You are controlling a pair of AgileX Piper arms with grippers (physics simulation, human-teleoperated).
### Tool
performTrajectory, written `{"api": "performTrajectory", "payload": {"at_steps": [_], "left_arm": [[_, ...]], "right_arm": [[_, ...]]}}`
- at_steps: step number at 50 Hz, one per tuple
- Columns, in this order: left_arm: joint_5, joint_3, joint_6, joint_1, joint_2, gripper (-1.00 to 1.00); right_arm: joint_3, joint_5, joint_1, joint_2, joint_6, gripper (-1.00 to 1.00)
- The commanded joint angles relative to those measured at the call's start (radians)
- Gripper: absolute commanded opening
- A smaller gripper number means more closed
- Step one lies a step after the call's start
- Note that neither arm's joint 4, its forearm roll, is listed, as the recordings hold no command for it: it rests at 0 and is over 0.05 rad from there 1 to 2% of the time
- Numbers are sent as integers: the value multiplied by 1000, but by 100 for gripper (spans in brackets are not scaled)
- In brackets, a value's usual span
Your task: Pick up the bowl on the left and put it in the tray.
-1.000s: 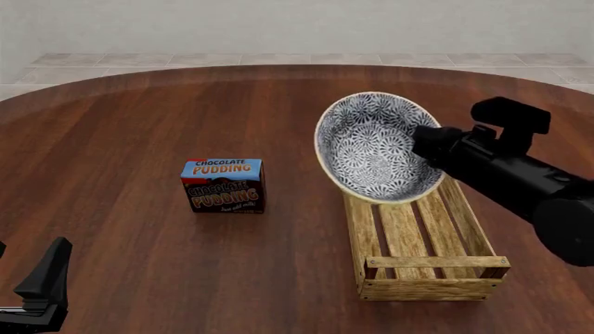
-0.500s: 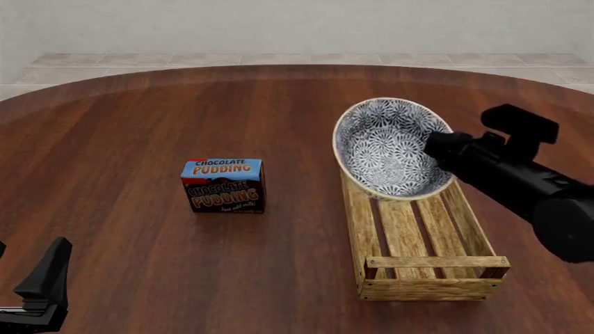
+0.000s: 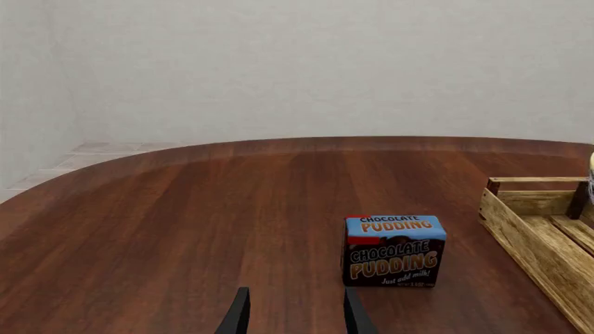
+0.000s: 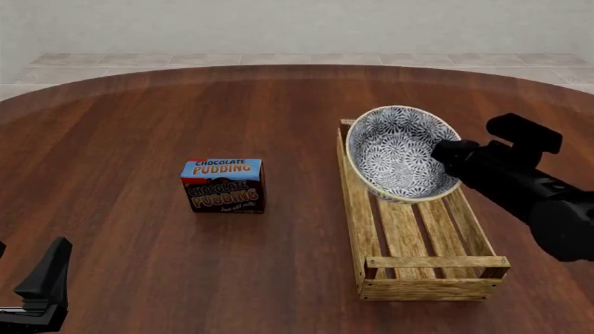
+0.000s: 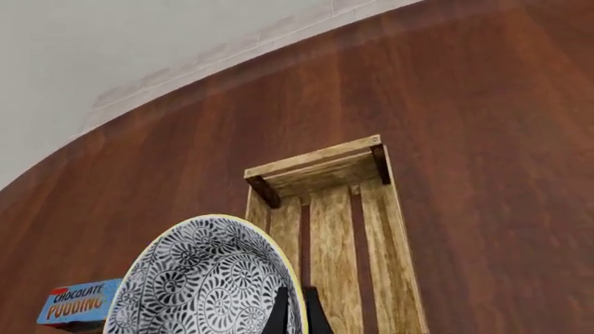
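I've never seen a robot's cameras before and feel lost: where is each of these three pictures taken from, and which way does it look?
Front view: fixed above and behind the arms, looking down the table; shows the right gripper holding the bowl over the tray.
Left wrist view: behind the left gripper, facing the pudding box.
Right wrist view: behind the right gripper, looking down at bowl and tray.
All three share the pudding box and tray.
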Motion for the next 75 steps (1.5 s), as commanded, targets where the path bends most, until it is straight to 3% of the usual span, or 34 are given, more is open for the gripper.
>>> {"api": "performTrajectory", "payload": {"at_steps": [1,14,37,75], "left_arm": [[0,0,0,0,0,100],[0,0,0,0,0,100],[0,0,0,0,0,100],[0,0,0,0,0,100]], "right_arm": [[10,-38,-23,34,17,-100],[21,-79,-46,87,28,-100],[18,-163,-11,224,71,-100],[5,-238,-56,358,86,-100]]}}
